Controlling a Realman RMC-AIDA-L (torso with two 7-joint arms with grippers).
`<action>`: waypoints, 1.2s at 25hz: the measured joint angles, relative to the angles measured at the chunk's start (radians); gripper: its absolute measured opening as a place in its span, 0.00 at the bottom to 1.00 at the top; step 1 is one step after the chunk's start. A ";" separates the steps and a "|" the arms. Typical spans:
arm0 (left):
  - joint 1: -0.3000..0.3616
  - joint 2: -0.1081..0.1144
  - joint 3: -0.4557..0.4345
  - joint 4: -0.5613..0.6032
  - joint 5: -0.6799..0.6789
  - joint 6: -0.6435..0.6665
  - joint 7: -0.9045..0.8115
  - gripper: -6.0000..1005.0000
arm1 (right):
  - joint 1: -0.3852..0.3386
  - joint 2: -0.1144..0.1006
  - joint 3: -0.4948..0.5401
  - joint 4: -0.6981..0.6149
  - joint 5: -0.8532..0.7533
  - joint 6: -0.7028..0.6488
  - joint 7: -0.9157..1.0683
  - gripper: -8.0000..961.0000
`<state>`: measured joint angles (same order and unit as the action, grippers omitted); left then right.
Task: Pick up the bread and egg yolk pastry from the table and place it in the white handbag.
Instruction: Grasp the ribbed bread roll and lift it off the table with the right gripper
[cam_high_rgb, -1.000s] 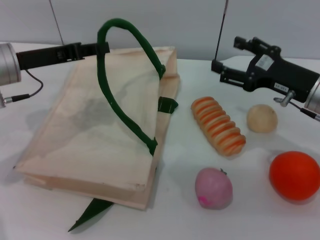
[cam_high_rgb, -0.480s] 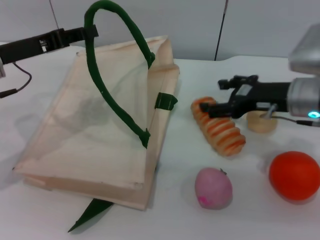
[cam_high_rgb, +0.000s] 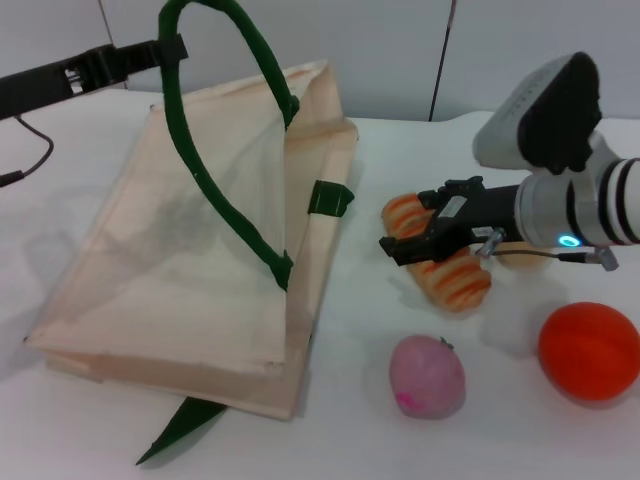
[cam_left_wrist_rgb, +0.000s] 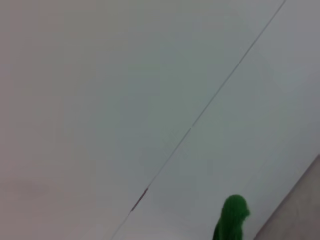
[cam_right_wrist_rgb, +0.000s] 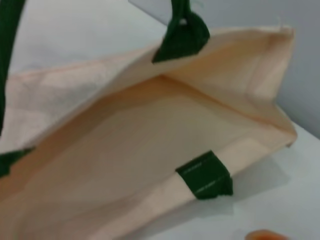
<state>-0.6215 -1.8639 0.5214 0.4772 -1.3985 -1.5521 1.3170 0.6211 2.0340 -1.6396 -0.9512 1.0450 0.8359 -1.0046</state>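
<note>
Head view: left gripper (cam_high_rgb: 172, 50) up at the far left, clamped on the top of the dark green strap handle (cam_high_rgb: 205, 140), holding it raised in a tall loop above the white handbag (cam_high_rgb: 170, 260). Handbag lies flat on the white table (cam_high_rgb: 350, 430), its mouth side lifted by that handle and facing the right gripper. Second handle (cam_high_rgb: 185, 425) pokes out from under the bag's near edge.

Right gripper (cam_high_rgb: 425, 232) low over the table, reaching toward the bag, black fingers spread to either side of the bread (cam_high_rgb: 450, 275). Jaws open; fingers straddle the far end of the striped loaf, but I cannot tell if they touch it. Bread rests on the table directly under the gripper. Egg yolk pastry (cam_high_rgb: 522, 260) sits just behind the gripper, mostly hidden by the wrist; only a pale sliver shows. Pink round fruit (cam_high_rgb: 427, 375) near, on the table in front of the gripper. Orange ball (cam_high_rgb: 590, 350) farther out, beside the right arm.

Right wrist view: open mouth of the handbag (cam_right_wrist_rgb: 150, 165) straight ahead, pale lining visible, green strap tab (cam_right_wrist_rgb: 205, 175) on the lower lip, one end of the bread (cam_right_wrist_rgb: 264, 235) just in view.

Left wrist view: blank wall, tip of green strap (cam_left_wrist_rgb: 231, 217) only.
</note>
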 joint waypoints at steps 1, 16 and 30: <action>0.001 0.000 -0.001 0.000 -0.004 -0.006 0.003 0.13 | 0.004 0.000 -0.011 0.000 -0.020 -0.005 0.027 0.93; 0.017 0.000 -0.017 0.001 -0.064 -0.067 0.031 0.13 | 0.105 0.000 -0.175 0.078 -0.326 -0.057 0.427 0.93; 0.019 0.000 -0.017 -0.003 -0.076 -0.069 0.037 0.13 | 0.148 0.000 -0.196 0.134 -0.328 -0.055 0.453 0.92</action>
<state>-0.6027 -1.8637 0.5046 0.4743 -1.4742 -1.6215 1.3544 0.7691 2.0338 -1.8361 -0.8171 0.7169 0.7812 -0.5518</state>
